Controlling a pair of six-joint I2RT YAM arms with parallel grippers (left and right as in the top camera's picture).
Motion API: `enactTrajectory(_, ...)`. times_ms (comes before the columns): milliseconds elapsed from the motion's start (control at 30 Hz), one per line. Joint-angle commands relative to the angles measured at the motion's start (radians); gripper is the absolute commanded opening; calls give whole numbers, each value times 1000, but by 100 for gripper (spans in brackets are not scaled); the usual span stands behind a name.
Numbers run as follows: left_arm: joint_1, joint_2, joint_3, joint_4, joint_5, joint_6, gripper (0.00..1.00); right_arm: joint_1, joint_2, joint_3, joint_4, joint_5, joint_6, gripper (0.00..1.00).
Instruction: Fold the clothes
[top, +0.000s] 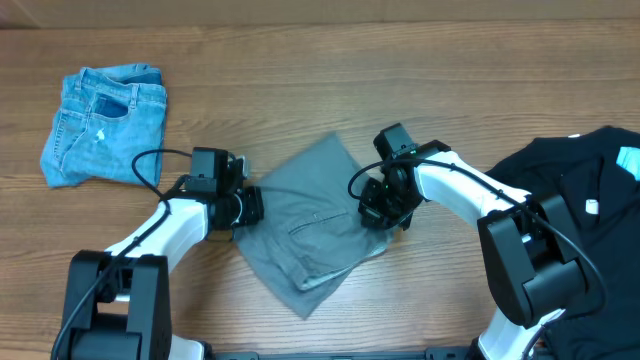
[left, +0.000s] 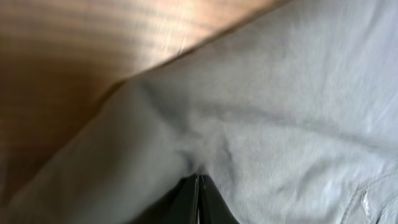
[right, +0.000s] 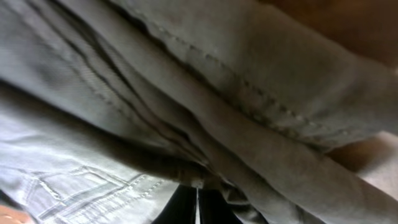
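The grey-khaki shorts (top: 312, 225) lie folded in the middle of the wooden table, turned like a diamond. My left gripper (top: 250, 205) is at their left edge, shut on a pinch of the grey cloth (left: 261, 124). My right gripper (top: 378, 212) is at their right edge, shut on the folded layers and stitched seam (right: 205, 106). Folded light-blue denim shorts (top: 105, 125) lie at the far left. A black top (top: 580, 210) lies crumpled at the right.
Bare wooden table (top: 300, 90) runs along the back and between the garments. The table wood also shows in the left wrist view (left: 93, 43) beyond the cloth's edge.
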Motion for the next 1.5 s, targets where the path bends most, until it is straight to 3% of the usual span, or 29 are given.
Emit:
enactTrajectory(0, 0, 45, 19, 82, -129, -9, 4, 5, 14, -9, -26, 13, 136, 6)
enactTrajectory(133, 1, 45, 183, -11, -129, 42, 4, 5, 0, -7, -24, 6, 87, 6)
enactTrajectory(233, 10, 45, 372, -260, -129, 109, 8, 3, -35, 14, -28, -2, -100, 7)
enactTrajectory(267, 14, 45, 432, -352, -128, 110, 11, 3, -47, 22, -37, -5, -148, 7)
enactTrajectory(400, 32, 44, 640, -741, -72, 110, 41, 5, -119, 47, -71, -18, -339, 11)
enactTrajectory(467, 39, 44, 660, -860, -16, 109, 45, 5, -132, 47, -67, -63, -370, 12)
enactTrajectory(600, 52, 44, 622, -933, 2, 107, 44, 6, -130, 36, -29, -139, -370, 14)
enactTrajectory(667, 59, 44, 593, -949, 2, 107, 50, 9, -130, 31, -5, -153, -373, 15)
enactTrajectory(900, 73, 43, 387, -901, 35, 101, 56, 28, -128, 10, 17, -127, -336, 22)
enactTrajectory(1067, 72, 44, 163, -652, 243, 48, 63, 28, -96, -42, 52, -79, -190, 46)
enactTrajectory(1133, 72, 44, 101, -572, 267, 7, 72, 28, -87, -64, 80, -79, -148, 57)
enactTrajectory(1200, 72, 44, 61, -517, 263, -26, 73, 28, -83, -89, 109, -79, -112, 63)
enactTrajectory(1467, 72, 44, -39, -463, 181, -65, 75, 28, -83, -158, 171, -79, -69, 68)
